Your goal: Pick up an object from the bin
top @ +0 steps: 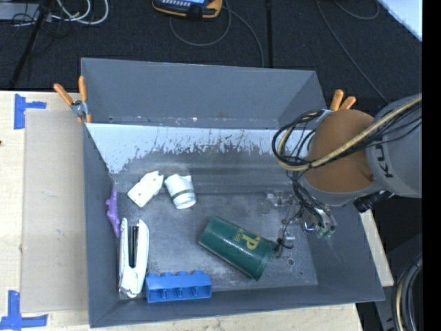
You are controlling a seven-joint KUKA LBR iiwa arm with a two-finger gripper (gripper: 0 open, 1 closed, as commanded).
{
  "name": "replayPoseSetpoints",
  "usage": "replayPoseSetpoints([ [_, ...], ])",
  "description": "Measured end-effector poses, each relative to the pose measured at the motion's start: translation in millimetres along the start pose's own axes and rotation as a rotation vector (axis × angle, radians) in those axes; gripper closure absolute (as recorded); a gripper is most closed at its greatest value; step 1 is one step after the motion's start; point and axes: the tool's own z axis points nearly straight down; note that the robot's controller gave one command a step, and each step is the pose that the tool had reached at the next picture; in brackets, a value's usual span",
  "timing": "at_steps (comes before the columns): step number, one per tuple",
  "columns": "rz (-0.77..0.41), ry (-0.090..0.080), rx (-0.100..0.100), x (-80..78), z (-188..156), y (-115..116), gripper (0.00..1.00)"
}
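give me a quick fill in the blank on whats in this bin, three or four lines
1. The can lying on its side next to the gripper is dark ____.
2. The studded brick by the front wall of the bin is ____.
3. The gold letter printed on the can is ____.
4. The purple thing lies against the wall on the view's ____ side.

Missing words: green; blue; P; left

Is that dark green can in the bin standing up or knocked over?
Tipped over. The green can lies on its side on the bin floor, its length running diagonally, gold lettering facing up.
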Motion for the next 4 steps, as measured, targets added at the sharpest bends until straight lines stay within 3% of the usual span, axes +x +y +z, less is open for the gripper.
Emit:
replayPoseSetpoints([
  [1, -0.048, -0.012, 0.002, -2.0, -2.1, 11.9, 0.0],
  [2, -0.097, 0.008, 0.0, 39.7, 47.9, 58.3, 0.0],
  [3, -0.07, -0.012, 0.003, 15.9, 47.3, 54.9, 1.0],
  [4, -0.07, -0.012, 0.003, 15.9, 47.3, 55.0, 1.0],
])
